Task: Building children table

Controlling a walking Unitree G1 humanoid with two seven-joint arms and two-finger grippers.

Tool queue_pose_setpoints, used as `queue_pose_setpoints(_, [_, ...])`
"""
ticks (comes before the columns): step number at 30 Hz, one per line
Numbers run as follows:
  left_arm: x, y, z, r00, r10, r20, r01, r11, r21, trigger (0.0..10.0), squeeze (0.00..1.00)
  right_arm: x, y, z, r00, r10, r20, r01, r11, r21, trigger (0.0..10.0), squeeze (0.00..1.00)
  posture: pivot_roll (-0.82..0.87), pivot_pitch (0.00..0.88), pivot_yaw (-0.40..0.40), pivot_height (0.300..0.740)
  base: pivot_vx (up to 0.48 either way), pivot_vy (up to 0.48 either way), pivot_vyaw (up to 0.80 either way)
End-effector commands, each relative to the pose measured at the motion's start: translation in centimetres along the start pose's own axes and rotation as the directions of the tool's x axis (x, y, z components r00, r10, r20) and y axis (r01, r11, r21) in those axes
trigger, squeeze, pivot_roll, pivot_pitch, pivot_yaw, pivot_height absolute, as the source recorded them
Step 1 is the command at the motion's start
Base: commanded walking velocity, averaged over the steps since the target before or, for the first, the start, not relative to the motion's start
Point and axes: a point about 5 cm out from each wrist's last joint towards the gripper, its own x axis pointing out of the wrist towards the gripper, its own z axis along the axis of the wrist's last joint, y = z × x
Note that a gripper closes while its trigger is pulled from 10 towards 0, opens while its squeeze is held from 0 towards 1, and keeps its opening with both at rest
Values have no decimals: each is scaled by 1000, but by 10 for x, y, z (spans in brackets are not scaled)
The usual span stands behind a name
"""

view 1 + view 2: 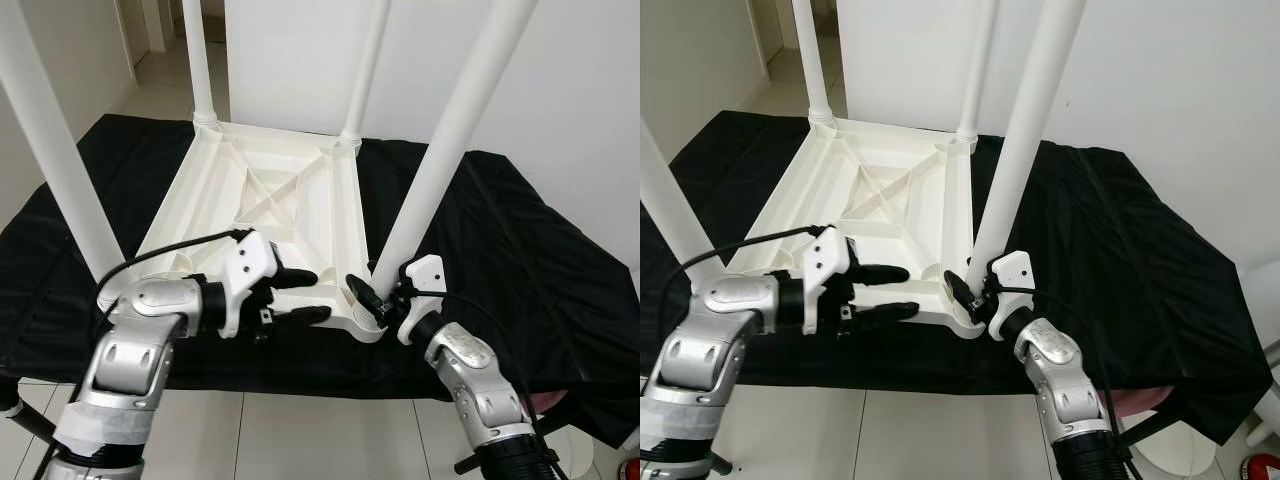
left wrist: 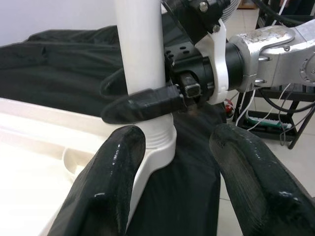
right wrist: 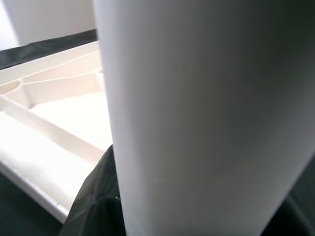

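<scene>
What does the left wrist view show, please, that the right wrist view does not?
The left wrist view shows the right end effector clamped around the near table leg just above its socket, with the left end effector open in front of it. The right wrist view shows the ribbed underside of the table top. Both show that leg and the black cloth.

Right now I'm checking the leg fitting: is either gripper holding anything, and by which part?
The right gripper clamps the near-right table leg just above its socket. The left gripper is open, holding nothing.
</scene>
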Motion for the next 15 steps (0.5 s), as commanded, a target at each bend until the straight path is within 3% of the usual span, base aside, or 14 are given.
queue_pose_setpoints(1, [-2,17,1,926,378,-3,-378,926,-11,10000,0,-5,-9,-17,981,-167,-97,167,986,-9,0,0,3,0,-114,740,0,0,0])
queue_pose_setpoints(2, [-2,17,1,926,378,-3,-378,926,-11,10000,0,-5,-9,-17,981,-167,-97,167,986,-9,0,0,3,0,-114,740,0,0,0])
queue_pose_setpoints(5, [1,18,1,920,392,-1,-392,920,-19,10000,0,-2,-3,-19,942,-317,-107,319,948,-1,0,0,4,0,-118,740,0,0,0])
queue_pose_setpoints(11, [3,20,5,913,408,9,-408,913,-17,10000,0,2,10,-19,892,-437,-115,441,897,9,0,0,11,0,-122,740,0,0,0])
queue_pose_setpoints(15, [3,21,7,907,421,13,-421,907,-17,10000,0,8,21,-16,908,-405,-108,411,911,29,0,0,19,0,-133,740,0,0,0])
